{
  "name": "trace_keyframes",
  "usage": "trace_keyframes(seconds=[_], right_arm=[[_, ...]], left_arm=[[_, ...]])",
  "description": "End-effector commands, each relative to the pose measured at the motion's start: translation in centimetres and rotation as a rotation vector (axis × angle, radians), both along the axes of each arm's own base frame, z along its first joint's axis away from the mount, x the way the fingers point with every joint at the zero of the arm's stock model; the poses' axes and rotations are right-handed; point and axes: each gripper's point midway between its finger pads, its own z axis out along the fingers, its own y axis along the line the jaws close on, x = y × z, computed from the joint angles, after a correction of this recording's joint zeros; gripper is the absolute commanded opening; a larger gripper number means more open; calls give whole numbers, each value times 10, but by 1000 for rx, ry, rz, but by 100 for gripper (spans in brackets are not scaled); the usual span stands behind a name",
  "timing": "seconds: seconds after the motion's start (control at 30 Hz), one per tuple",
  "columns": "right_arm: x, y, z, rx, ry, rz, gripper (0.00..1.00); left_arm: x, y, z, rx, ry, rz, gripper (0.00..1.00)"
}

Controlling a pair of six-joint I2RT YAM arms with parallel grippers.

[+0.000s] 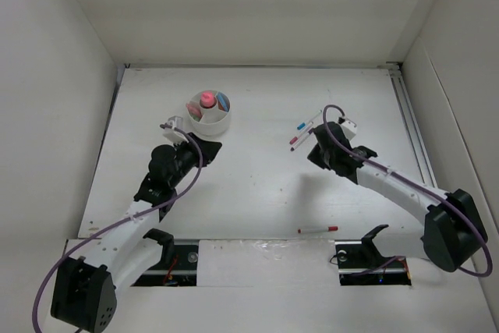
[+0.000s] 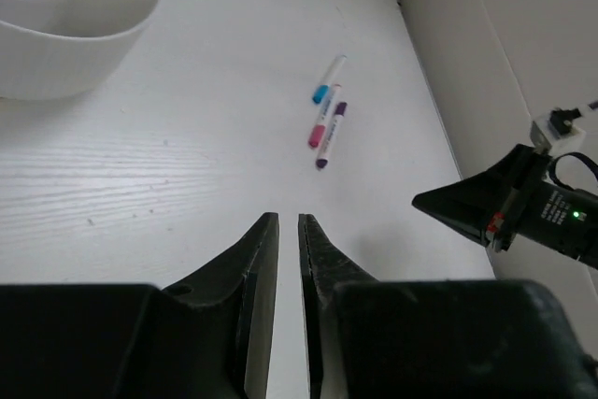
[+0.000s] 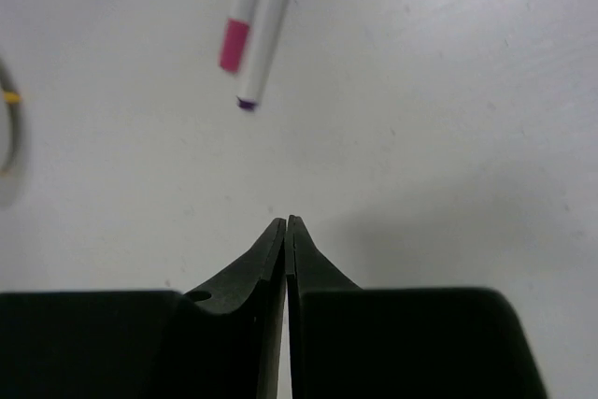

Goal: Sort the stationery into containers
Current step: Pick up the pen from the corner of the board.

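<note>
Top external shows you a white surface [image 1: 257, 115] boxed by pale walls [image 1: 62, 76]; your left claw [image 2: 289, 220] sits nearly together, your right claw [image 3: 286, 220] pressed together, both empty.

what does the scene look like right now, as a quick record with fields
container: white divided cup, far left part of the table
in cup: pink cylinder; small bluish item, too small to identify
loose, far right: three-pen cluster with blue, pink and purple caps, lying on the table
loose, near edge: red-capped pen, lying alone
left claw: nearly shut, empty, beside the cup
right claw: shut, empty, just short of the cluster
</note>
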Motion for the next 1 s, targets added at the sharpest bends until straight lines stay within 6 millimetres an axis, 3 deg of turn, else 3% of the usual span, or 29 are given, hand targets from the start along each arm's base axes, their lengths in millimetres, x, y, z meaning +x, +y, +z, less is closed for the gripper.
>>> trace_keyframes(seconds=[0.0, 0.07, 0.17, 0.23, 0.3, 0.33, 0.4, 0.47, 0.5, 0.57, 0.6, 0.63, 0.67, 0.7, 0.73, 0.77, 0.8, 0.83, 0.87, 0.9, 0.93, 0.97], right_arm=[[-47, -6, -1, -60, 126, 4, 10], [-80, -4, -3, -47, 217, 41, 16], [-117, 22, 2, 44, 345, 147, 22], [-137, 27, 3, 21, 414, 179, 26], [-148, 11, 6, -83, 478, 137, 31], [-140, -2, 12, -144, 440, 99, 31], [-127, -8, 47, -146, 347, 55, 32], [-104, -13, 84, -126, 216, 3, 41], [-88, -10, 117, -76, 127, -20, 45], [-71, -9, 151, -45, 27, 0, 55], [-56, -6, 181, 16, -56, 0, 56], [-48, -3, 189, 2, -77, 33, 58], [-42, 1, 200, 18, -104, 49, 59], [-40, 8, 211, 52, -127, 90, 59], [-30, 15, 229, 85, -180, 103, 59], [-28, 18, 238, 87, -209, 130, 59], [-23, 20, 242, 94, -225, 136, 59], [-20, 22, 254, 118, -257, 146, 59], [-19, 18, 260, 125, -275, 142, 59], [-21, 18, 269, 132, -302, 160, 59], [-22, 16, 275, 145, -319, 167, 60], [-24, 6, 290, 173, -364, 151, 60]], left_arm=[[-20, -29, 16, -30, -106, -216, 12], [-26, -34, 9, -24, -95, -260, 13], [-43, -57, 5, 31, -96, -339, 14], [-66, -85, 16, 57, -147, -453, 15], [-80, -97, 18, 80, -151, -518, 15], [-93, -106, 18, 88, -170, -589, 17], [-105, -111, 19, 85, -180, -654, 19], [-118, -113, 12, 93, -197, -718, 23], [-124, -117, 12, 98, -205, -741, 25], [-147, -130, 6, 108, -207, -831, 32], [-153, -137, 7, 125, -227, -852, 34], [-160, -145, 7, 145, -232, -868, 36], [-154, -150, -10, 225, -185, -818, 38], [-181, -173, 4, 248, -229, -882, 41], [-189, -183, 2, 306, -257, -884, 43], [-198, -194, -22, 406, -216, -903, 44], [-217, -215, -7, 417, -257, -937, 44], [-225, -227, -12, 439, -259, -970, 44], [-228, -235, -20, 459, -245, -986, 44], [-234, -245, -50, 526, -202, -1035, 44], [-239, -260, -45, 513, -209, -1059, 44], [-243, -269, -52, 530, -199, -1075, 44]])
